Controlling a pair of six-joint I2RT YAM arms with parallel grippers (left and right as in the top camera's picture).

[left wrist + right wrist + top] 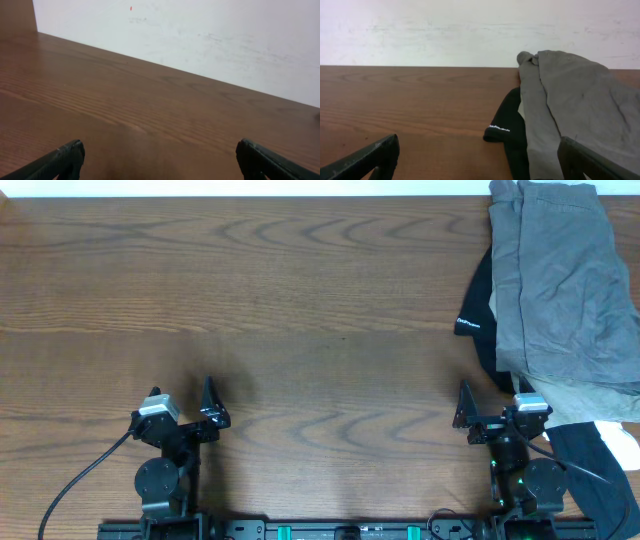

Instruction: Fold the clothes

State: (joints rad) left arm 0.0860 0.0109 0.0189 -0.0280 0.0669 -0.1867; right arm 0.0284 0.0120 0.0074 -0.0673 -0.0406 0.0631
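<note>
The clothes, mid-grey wrinkled shorts point(570, 270), lie on top of a pile at the table's far right edge, also seen in the right wrist view point(585, 100). My right gripper point(495, 418) sits near the front edge, just below and left of the pile, open and empty point(480, 152). Its right finger point(580, 160) shows in front of the grey cloth; I cannot tell if it touches. My left gripper point(190, 405) rests at the front left, far from the pile, open over bare wood point(160, 157).
Under the shorts lie a paler beige-grey garment point(508, 290) and a black garment with small white lettering point(478, 315). A dark garment point(590, 475) and something white point(622, 442) lie at the front right. The wooden table point(300, 300) ends at a white wall point(445, 30).
</note>
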